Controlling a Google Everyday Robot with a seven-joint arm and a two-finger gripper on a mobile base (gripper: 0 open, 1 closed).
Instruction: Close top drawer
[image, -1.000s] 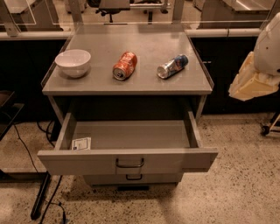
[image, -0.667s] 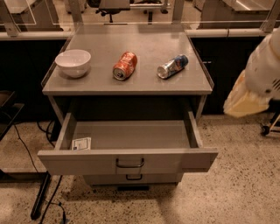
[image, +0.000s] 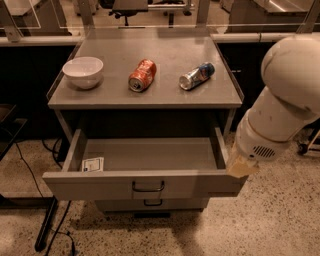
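Observation:
The top drawer (image: 100, 186) of the grey cabinet stands pulled out wide, with its front panel towards me. It has a dark loop handle (image: 148, 187) in the middle, and a small white card (image: 93, 164) lies on its floor at the left. My white arm comes in from the right. Its tan end, the gripper (image: 242, 167), is at the drawer's front right corner, right by the top edge of the front panel. A narrower drawer front (image: 175, 204) shows below.
On the cabinet top (image: 165, 97) are a white bowl (image: 83, 71), an orange can (image: 142, 75) on its side and a blue-and-silver can (image: 197, 76) on its side. Cables and a dark stand leg (image: 46, 230) lie on the speckled floor at the left.
My arm has swung from the far right edge down and left, so its tan end is now at the drawer's front right corner. The drawer has not moved.

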